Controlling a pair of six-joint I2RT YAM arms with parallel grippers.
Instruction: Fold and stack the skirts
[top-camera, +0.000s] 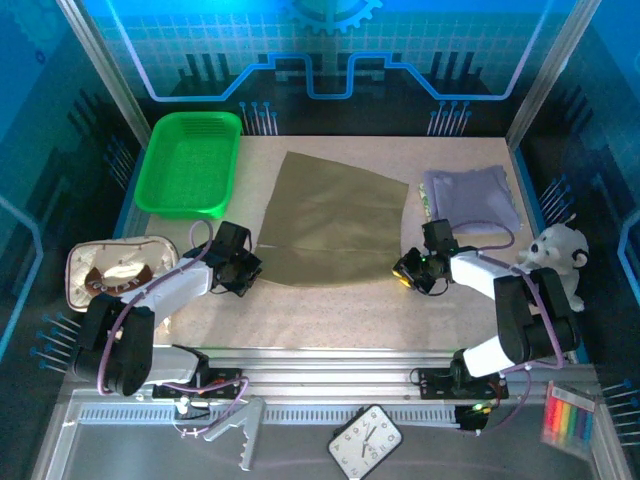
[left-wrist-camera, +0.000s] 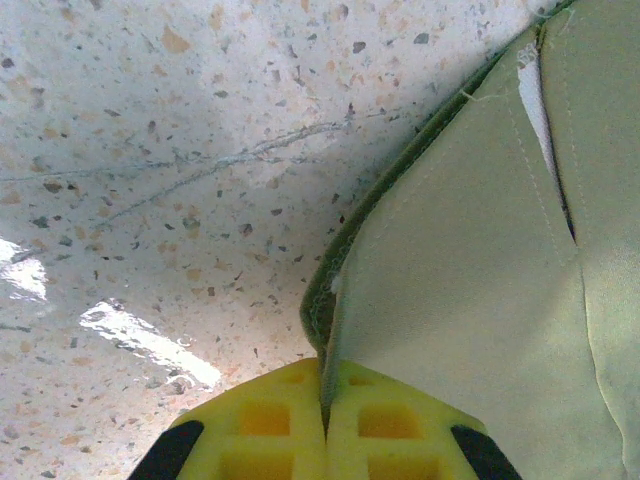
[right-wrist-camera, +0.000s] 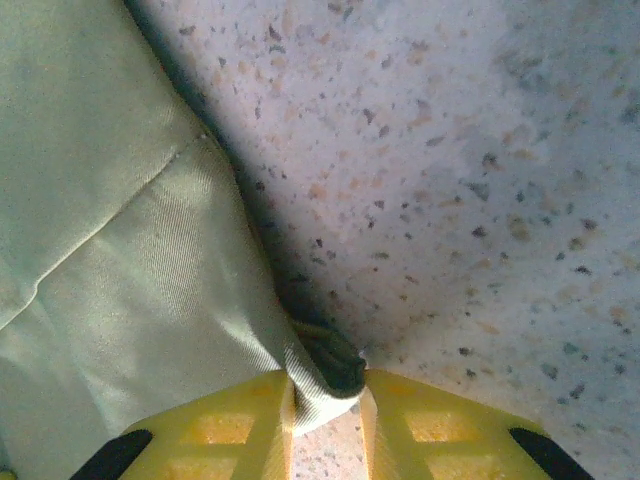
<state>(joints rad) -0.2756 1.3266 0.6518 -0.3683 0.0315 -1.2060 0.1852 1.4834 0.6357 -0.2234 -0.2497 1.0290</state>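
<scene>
**Inspector:** Largest item first.

**Assistant:** The table (top-camera: 330, 310) has a speckled top and sits level. The olive skirt (top-camera: 335, 225) lies spread flat at its centre, with a faint line across it close to the near edge.

**Inspector:** How will it handle?

**Assistant:** I judge it thin woven cloth, light and limp. It will sag between two holds and drag if carried low. The stitched hem and the corners are the sound places to take it, since the doubled edge gives the pads something to bite.

**Inspector:** Next in size.

**Assistant:** The green basket (top-camera: 150, 170) stands at the far left, apart from the olive skirt. The lavender skirt (top-camera: 470, 195) lies folded at the far right, near the olive skirt's far corner but not touching it. The pouch (top-camera: 120, 270) is at the left edge and the plush toy (top-camera: 555, 250) at the right edge.

**Inspector:** Tools.

**Assistant:** The left gripper (left-wrist-camera: 325, 375) has its fingers pressed together on the near left hem. The right gripper (right-wrist-camera: 325, 385) is still part open around the near right corner, with a small bunch of cloth between the pads.

**Inspector:** Edges and room.

**Assistant:** There is bare table in front of the near hem and on both flanks. A fold toward the far side looks unobstructed — the lavender skirt is the closest thing on the right, the basket on the left.
</scene>
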